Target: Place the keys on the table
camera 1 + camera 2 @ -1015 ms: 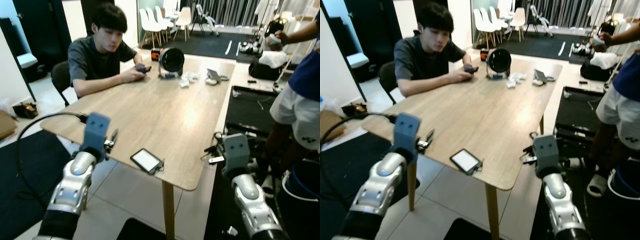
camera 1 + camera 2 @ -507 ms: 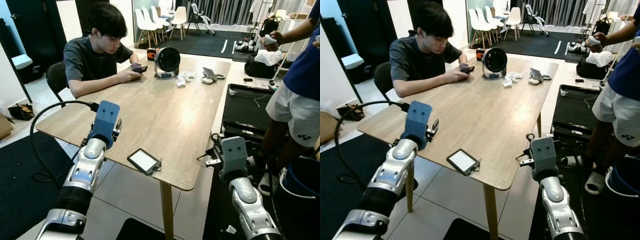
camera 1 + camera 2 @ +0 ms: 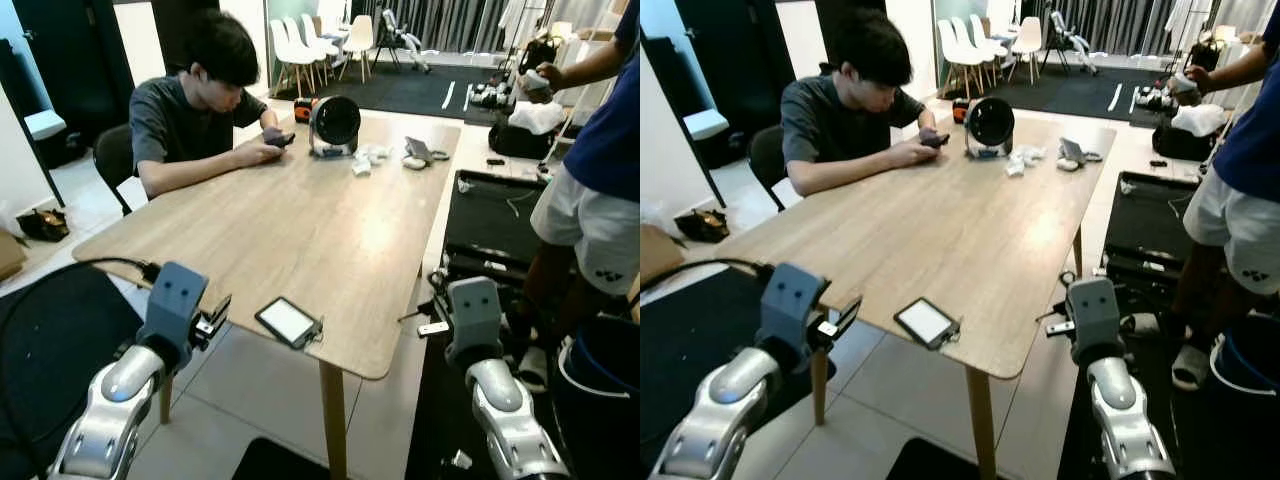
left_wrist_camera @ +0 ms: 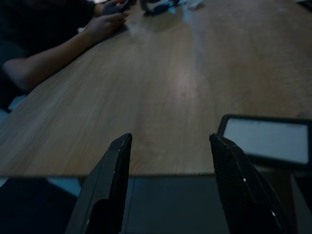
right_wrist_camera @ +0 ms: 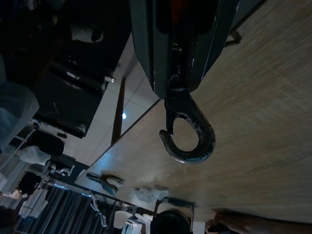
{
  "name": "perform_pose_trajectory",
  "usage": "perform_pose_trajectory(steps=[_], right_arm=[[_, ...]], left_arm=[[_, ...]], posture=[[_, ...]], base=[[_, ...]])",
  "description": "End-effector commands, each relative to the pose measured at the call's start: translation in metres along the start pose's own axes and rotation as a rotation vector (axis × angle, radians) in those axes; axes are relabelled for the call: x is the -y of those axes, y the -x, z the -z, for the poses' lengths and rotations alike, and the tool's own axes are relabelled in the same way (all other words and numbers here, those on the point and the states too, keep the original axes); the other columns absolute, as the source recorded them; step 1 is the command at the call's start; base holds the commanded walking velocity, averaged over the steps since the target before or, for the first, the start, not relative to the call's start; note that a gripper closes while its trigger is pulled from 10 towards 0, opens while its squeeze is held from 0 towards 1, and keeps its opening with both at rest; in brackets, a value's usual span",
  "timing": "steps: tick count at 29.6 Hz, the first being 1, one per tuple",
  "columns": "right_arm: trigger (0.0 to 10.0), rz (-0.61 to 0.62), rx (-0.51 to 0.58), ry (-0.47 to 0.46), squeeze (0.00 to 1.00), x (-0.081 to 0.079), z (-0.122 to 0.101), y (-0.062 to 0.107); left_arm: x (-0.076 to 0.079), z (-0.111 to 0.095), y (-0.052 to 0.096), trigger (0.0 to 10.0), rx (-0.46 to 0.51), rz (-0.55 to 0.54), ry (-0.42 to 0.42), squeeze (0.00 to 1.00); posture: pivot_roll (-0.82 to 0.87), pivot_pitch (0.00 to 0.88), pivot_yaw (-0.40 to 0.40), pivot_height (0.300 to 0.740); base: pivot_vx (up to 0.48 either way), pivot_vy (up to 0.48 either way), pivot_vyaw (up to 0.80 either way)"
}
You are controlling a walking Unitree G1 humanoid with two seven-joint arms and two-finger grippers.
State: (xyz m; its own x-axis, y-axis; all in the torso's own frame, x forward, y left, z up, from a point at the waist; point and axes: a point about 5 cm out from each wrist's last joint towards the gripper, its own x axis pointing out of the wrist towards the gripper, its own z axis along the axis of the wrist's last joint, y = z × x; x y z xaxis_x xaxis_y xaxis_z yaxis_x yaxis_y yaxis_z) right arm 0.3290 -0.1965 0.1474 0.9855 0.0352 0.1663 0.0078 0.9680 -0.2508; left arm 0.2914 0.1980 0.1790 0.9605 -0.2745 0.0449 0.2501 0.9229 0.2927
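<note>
since half a second ago, dropped lower and back off the near edge of the counter (image 3: 300, 215), the left hand (image 3: 213, 318), now just above rim height near the left front corner, fingers spread apart. in the left wrist view, two black fingers (image 4: 113, 175) wide apart, framing the near edge of the pale wood top with the phone (image 4: 273, 141) lying screen-up just beyond the edge. hardly shifted, the right hand (image 3: 1060, 318), beside the right edge near the front corner, pinching the keys (image 3: 420, 320).

long light-wood counter on slim legs, standing on pale floor tiles with black mats (image 3: 500, 215) to either side. at the far end, a small round black fan (image 3: 334, 124), some crumpled white bits (image 3: 368, 158) and a small dark gadget (image 3: 420, 152). along the left edge, a seated person (image 3: 195, 100) in a dark grey shirt, forearms on the top, holding a dark phone-like thing. off the right edge, a standing person (image 3: 595, 170) in a blue top and white shorts. white chairs (image 3: 300, 45) in the back of the room.

keys: dark bunch, hanging off the right edge, not over the top. in the right wrist view, a dark metal hook clasp (image 5: 187, 129) dangling from between the pressed-together fingers, wood grain behind it.
</note>
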Motion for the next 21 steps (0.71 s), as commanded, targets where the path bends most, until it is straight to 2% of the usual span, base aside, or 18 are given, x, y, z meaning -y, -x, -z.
perform_pose_trajectory(steps=[1,5,9,16,20,21], right_arm=[[10.0,-0.003,0.055,-0.027,0.00,-0.002,-0.015,-0.007],[10.0,-0.012,0.172,-0.070,0.00,-0.008,-0.048,-0.020],[10.0,-0.033,0.210,-0.081,0.00,-0.013,-0.060,-0.022],[10.0,-0.061,0.185,-0.075,0.00,-0.023,-0.051,-0.019],[10.0,-0.065,0.181,-0.060,0.00,-0.027,-0.051,-0.023],[10.0,-0.076,0.113,0.002,0.00,-0.032,-0.050,-0.041]], left_arm=[[-0.003,-0.004,0.004,10.0,0.000,-0.010,-0.007,0.00],[0.000,-0.009,0.002,10.0,0.015,0.001,-0.001,0.00],[0.001,-0.011,0.003,10.0,0.017,0.009,0.004,0.00],[0.001,-0.011,0.005,10.0,0.011,0.009,0.007,0.00],[0.001,-0.012,0.003,10.0,0.011,0.008,0.008,0.00],[-0.001,-0.012,0.000,10.0,0.008,0.002,-0.002,0.00]], posture=[[0.06,0.119,0.016,0.740],[0.06,0.118,0.018,0.740],[0.06,0.117,0.019,0.740],[0.05,0.121,0.023,0.740],[0.05,0.124,0.026,0.740],[0.05,0.124,0.027,0.740]], base=[[0.000,0.000,0.00],[0.000,0.000,0.00],[0.000,0.000,0.00],[0.000,0.000,0.00],[0.000,0.000,0.00],[0.000,0.000,0.00]])
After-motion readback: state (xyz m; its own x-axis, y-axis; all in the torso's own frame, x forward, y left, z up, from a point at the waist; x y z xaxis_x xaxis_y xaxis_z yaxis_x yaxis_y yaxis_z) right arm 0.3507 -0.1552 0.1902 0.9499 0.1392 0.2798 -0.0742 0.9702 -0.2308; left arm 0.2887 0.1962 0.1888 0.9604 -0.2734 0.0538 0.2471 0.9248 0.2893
